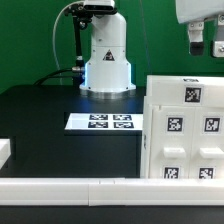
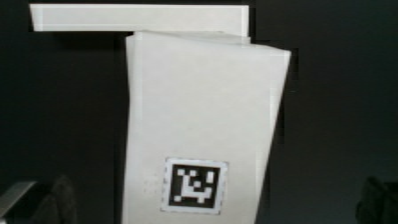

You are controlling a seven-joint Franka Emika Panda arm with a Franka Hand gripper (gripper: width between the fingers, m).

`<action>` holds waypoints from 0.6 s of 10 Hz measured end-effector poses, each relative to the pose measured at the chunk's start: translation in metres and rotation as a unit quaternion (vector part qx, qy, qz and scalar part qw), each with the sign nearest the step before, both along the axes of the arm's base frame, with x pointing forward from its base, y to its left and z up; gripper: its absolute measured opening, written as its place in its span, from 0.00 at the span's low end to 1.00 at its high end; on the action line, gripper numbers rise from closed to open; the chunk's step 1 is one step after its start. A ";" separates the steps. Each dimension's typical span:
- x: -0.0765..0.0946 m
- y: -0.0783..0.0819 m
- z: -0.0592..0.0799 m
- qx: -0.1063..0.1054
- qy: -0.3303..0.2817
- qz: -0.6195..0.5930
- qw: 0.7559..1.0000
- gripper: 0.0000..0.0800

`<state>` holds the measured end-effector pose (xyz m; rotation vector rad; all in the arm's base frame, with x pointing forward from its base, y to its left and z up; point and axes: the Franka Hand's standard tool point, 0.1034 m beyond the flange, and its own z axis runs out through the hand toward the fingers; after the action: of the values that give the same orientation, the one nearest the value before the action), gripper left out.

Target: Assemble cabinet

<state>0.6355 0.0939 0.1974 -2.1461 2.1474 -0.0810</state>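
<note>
The cabinet [image 1: 185,130], a big white box with several black-and-white tags, stands at the exterior view's right. My gripper [image 1: 208,44] hangs open well above it, near the top right corner, holding nothing. In the wrist view a long white face with one tag [image 2: 199,186] runs between my dark fingers [image 2: 32,203], which stand far apart on either side and do not touch it. I cannot tell for sure whether this face is the cabinet's top. My gripper [image 2: 206,208] is open.
The marker board [image 1: 100,122] lies flat in front of the robot base [image 1: 106,60]. A long white rail [image 1: 70,188] runs along the near edge. A small white block [image 1: 4,152] sits at the exterior view's left edge. A white bar [image 2: 143,17] lies beyond the long face.
</note>
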 end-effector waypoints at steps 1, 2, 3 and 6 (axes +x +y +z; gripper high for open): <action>0.000 0.000 0.000 0.000 0.000 0.001 1.000 1.00; 0.001 -0.001 -0.001 -0.005 -0.003 0.030 1.000 1.00; 0.003 0.000 -0.001 -0.015 -0.017 0.102 0.995 1.00; 0.006 0.013 -0.004 -0.039 -0.051 0.237 0.969 1.00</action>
<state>0.6414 0.1067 0.1931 -2.5698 1.5494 -0.2327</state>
